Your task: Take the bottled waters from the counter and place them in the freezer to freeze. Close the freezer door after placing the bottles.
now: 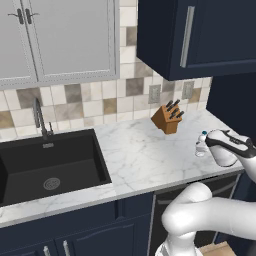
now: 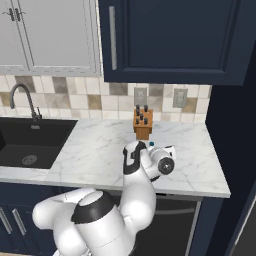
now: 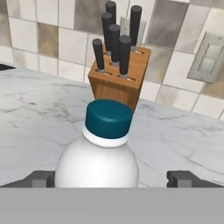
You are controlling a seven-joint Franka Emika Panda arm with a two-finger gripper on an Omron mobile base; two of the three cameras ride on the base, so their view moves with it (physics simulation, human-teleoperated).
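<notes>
One bottle (image 3: pixel 103 151) stands upright between the spread fingers of the claw (image 3: pixel 111 179), its long axis vertical and the neck dead centre, so the coming move looks like a plain squeeze. From left to right in the hand view: one dark fingertip (image 3: pixel 41 178), the white rounded shoulder under a dark blue-teal cap, then the other fingertip, only the right one clear of the plastic. It rests on the marble tabletop (image 3: pixel 39 113) just in front of a wooden knife block (image 3: pixel 118 81), near the tabletop's right end.
</notes>
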